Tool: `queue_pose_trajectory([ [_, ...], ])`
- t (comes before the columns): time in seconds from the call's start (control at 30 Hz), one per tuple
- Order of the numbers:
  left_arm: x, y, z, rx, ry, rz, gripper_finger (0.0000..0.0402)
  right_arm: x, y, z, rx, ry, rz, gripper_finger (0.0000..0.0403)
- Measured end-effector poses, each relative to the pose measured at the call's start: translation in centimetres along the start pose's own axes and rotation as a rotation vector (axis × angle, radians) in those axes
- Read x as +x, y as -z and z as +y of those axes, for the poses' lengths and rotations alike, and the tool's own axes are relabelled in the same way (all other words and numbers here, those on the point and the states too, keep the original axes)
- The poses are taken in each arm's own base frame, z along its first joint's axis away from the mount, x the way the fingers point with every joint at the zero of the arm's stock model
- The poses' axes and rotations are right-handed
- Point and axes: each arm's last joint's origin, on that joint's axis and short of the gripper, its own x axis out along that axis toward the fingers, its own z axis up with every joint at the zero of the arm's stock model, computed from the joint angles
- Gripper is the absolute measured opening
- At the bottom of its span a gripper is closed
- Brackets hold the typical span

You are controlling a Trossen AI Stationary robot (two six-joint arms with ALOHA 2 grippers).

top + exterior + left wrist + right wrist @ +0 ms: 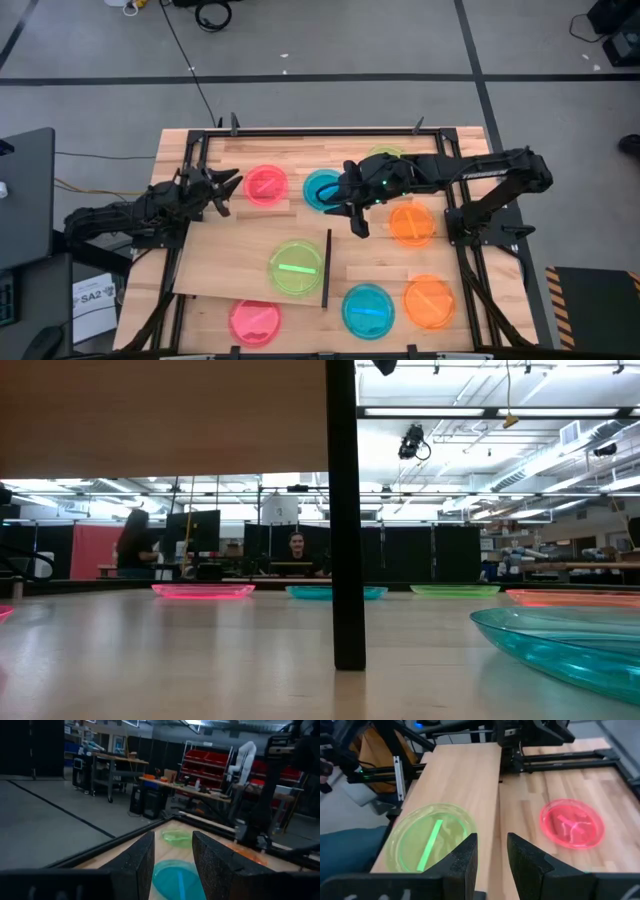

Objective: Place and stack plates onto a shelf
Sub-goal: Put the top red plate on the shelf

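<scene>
green plate (296,267) lies on shelf (225,265) near tabletop (380,260) front edge, by black strip (326,268). other plates on tabletop. right gripper (351,208) fingers spread, over blue plate (322,189). left gripper (226,190) spread, beside pink plate (266,186).

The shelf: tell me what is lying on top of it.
One green plate lies on the shelf, close to its black upright strip. The rest of the panel looks bare. What is beneath the plate cannot be seen.
</scene>
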Motion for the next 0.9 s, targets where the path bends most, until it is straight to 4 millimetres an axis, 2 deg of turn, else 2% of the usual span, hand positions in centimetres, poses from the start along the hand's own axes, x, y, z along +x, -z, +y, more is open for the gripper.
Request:
queue_pose_trajectory([
  [0.1, 0.7, -1.0, -0.1, -0.017, -0.045, 0.019, 0.0132, -0.2, -0.1, -0.4, -0.023, 0.011, -0.007, 0.0112],
  [0.3, 3.3, -4.9, -0.3, 0.000, -0.127, 0.068, 0.0130, 0.2, 0.0, -1.9, -0.042, 0.053, 0.007, 0.0112],
  [0.47, 6.3, -7.5, 0.4, 0.045, -0.180, 0.289, 0.0130, 0.1, -0.1, -3.4, -0.032, 0.053, 0.010, 0.0112],
  [0.73, 11.1, -9.0, 4.2, 0.061, -0.236, 0.728, 0.0130, -0.5, 0.6, -4.5, -0.011, 0.053, 0.081, 0.0112],
  [0.9, 13.7, -8.3, 7.6, -0.003, -0.279, 0.912, 0.0130, -0.6, 1.4, -4.5, -0.004, 0.053, 0.164, 0.0112],
])
